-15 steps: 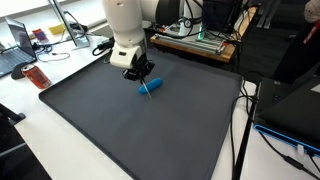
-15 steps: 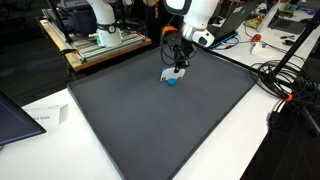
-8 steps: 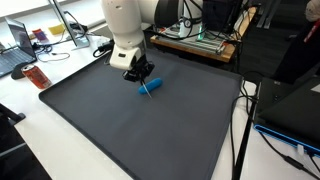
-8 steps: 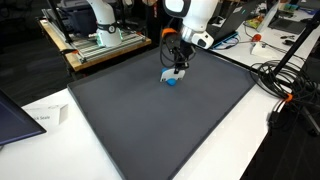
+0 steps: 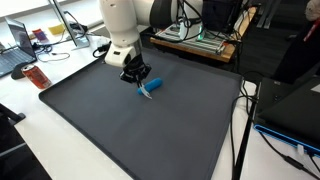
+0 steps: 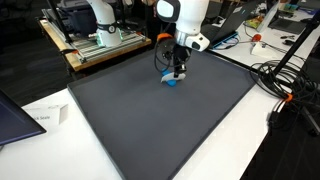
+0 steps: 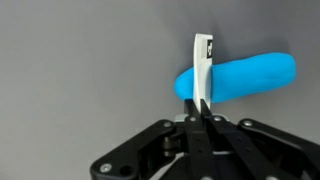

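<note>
Blue object (image 7: 245,76), seemingly under end effector (image 7: 201,108) (closed)

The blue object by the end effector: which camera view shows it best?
The wrist view. There the blue object is large, long and rounded, on the grey mat, with a white strip across it, pinched by the end effector. Both exterior views show only a small blue patch beneath the end effector.

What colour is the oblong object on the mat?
The oblong object is bright blue, behind the white strip; the wrist view shows it best.
</note>
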`<state>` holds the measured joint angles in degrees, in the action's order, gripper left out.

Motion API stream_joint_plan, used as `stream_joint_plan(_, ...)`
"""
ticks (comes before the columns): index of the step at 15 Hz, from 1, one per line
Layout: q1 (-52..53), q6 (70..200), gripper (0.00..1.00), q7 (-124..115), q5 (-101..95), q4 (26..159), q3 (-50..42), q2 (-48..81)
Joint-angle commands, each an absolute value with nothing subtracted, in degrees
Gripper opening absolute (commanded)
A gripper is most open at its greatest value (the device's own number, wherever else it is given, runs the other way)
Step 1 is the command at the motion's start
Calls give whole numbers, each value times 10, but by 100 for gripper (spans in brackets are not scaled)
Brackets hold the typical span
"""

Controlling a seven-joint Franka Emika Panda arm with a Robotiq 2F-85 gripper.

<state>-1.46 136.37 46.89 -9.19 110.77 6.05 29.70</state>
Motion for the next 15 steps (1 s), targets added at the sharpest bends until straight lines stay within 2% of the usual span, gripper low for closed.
stream_joint_plan(1,-13,1434,1,441,-91,1145,60,312)
stream_joint_plan(15,25,1482,1,293,-186,1209,22,253)
